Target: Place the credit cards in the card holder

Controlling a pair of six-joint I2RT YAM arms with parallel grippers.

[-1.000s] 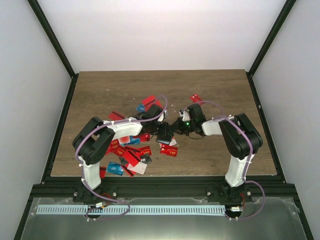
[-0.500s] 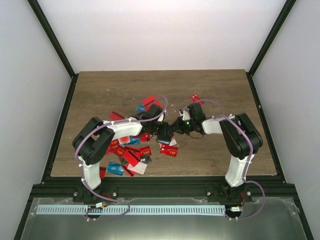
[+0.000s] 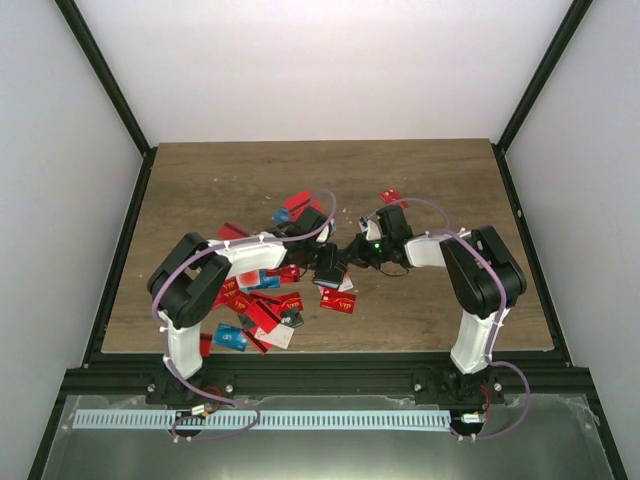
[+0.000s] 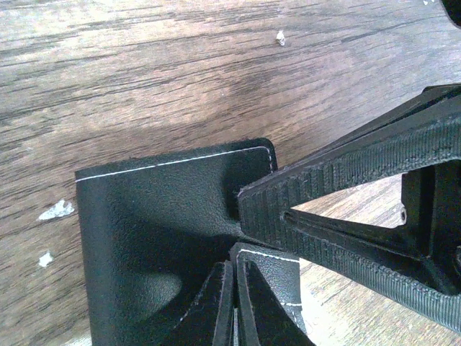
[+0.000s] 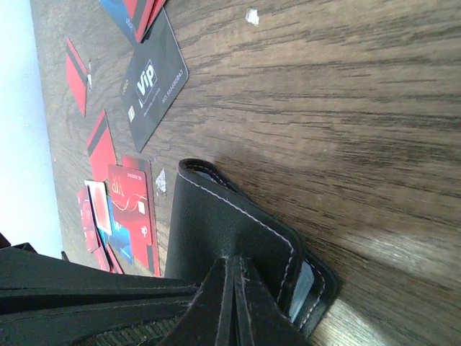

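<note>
Mid-counter: small black fold-over leather card holder (image 4: 158, 238) with white stitching, lying on the brown wood-grain counter (image 3: 450, 200), between the two arms.

Left tool (image 4: 233, 288): clenched on the holder's near flap, fingers pinched together with leather between them.

Right tool (image 5: 232, 288): also clenched on the holder, from the opposite side. In the left wrist view its ribbed fingers press against the holder's corner.

Holder looks folded or barely parted. A sliver of greyish-blue lining shows at one lip in the right wrist view.

Thin red and blue plastic credit cards (image 3: 262, 305) lie scattered flat, mostly on the left arm's side, near the holder. None is in either tool, and none can be seen inside the holder. A thin dark grey card marked VIP (image 5: 153, 79) lies apart.

Step, as judged: getting the holder open, loading not begun. Next move calls for spreading the flaps to bare a pocket, one tool keeping the holder steady while the other lets go for a card. Flat cards may resist pickup.
</note>
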